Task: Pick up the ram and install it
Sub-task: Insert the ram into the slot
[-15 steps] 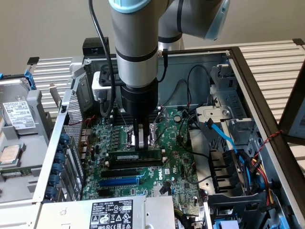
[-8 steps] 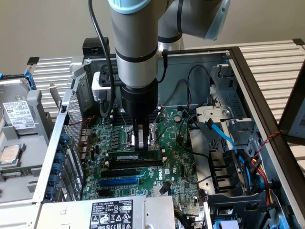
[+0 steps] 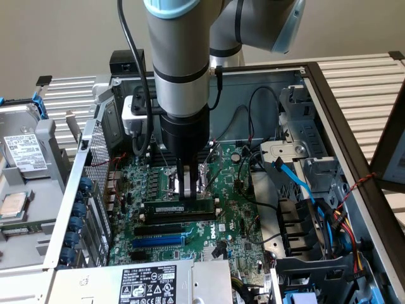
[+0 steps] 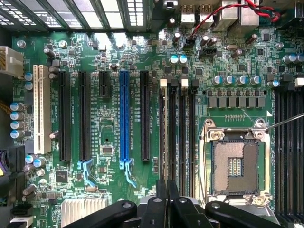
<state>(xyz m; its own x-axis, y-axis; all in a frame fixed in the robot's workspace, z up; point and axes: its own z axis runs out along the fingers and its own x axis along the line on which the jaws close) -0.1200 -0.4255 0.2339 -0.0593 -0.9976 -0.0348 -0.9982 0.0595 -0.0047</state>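
The ram (image 3: 169,208) is a long green stick with a white label. It stands on edge in the black memory slot nearest the expansion slots, inside the open computer case. My gripper (image 3: 187,192) comes straight down on the middle of its top edge, fingers drawn close together around the thin board. In the wrist view the ram (image 4: 164,133) shows edge-on as a thin line running out from between the fingertips of my gripper (image 4: 167,192). More empty black memory slots (image 4: 183,133) lie beside it.
A blue expansion slot (image 3: 158,240) and black slots (image 3: 161,228) lie nearer the power supply (image 3: 149,282). Blue and black cables (image 3: 297,187) and a drive cage (image 3: 304,145) crowd the exterior view's right. A hard drive (image 3: 25,152) sits outside the case on the exterior view's left.
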